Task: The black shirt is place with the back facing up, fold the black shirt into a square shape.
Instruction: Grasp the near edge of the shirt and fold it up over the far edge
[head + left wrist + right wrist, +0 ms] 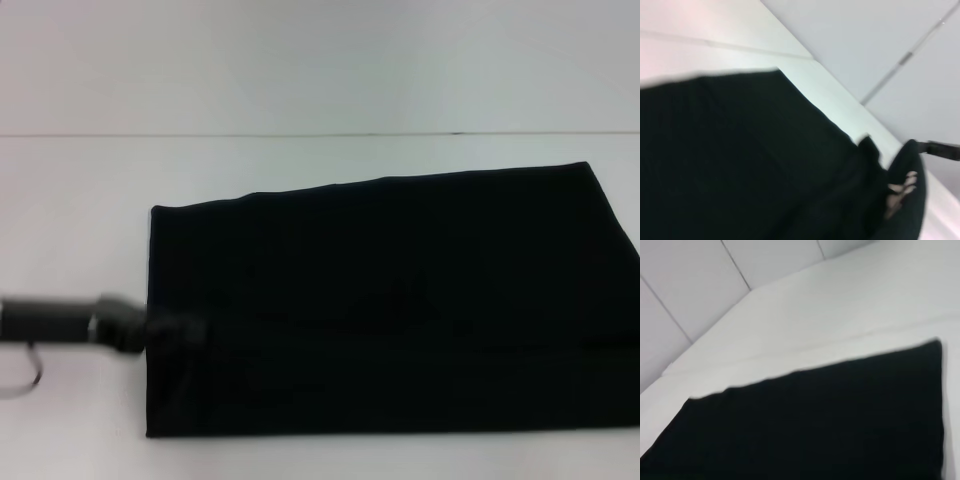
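The left gripper (175, 335) is reaching in from the left side at the black shirt's (390, 300) left edge, its tip lying against the dark cloth; whether its fingers are spread or pinching the fabric cannot be told. The shirt is spread over the white table (80, 210), its near side held up, as a broad, roughly rectangular slab of plain, matte, soft fabric, running off the head view's right edge. In the left wrist view a bunched fold (905, 200) is showing pale marks. The right gripper is not showing anywhere; its wrist view is taking in only shirt (815, 425), table and wall.
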